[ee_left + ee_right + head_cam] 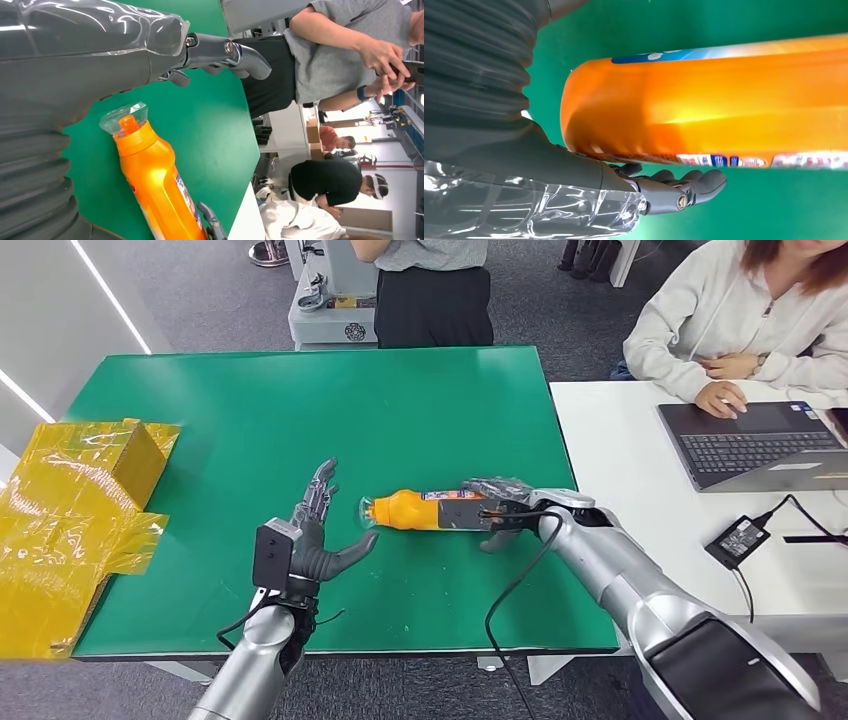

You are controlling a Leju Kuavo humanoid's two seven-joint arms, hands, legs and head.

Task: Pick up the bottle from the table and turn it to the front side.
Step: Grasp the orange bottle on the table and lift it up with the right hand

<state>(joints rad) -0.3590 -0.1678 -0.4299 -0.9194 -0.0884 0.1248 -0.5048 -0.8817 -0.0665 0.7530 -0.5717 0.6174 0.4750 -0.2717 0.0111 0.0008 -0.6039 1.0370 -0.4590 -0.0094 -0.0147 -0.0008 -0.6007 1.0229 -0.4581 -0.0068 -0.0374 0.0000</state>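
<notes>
A: Where is the orange bottle [420, 510] right now?

B: It lies on its side near the middle of the green table [250, 410], its clear cap [367, 512] pointing toward the robot's left and its base toward the right.

A: Does the right hand [492, 508] have hold of it?

B: No. The open hand is around the base end; in the head view dark fingers [500, 487] stretch along the far side of the bottle, and the right wrist view shows fingers [684, 186] straight alongside the orange body [704, 100], not gripping it. The bottle is resting on the table.

A: And the left hand [318, 530]?

B: Spread wide and holding nothing. Its fingers [322, 485] stretch forward and its thumb [352, 554] points toward the cap, just beside it. In the left wrist view the cap [125, 116] sits close to the palm, apart from it.

A: Anything else around?

B: A cardboard box covered in yellow tape lies at the table's left edge. A white desk on the right carries a laptop [760, 445], where a person types.
</notes>
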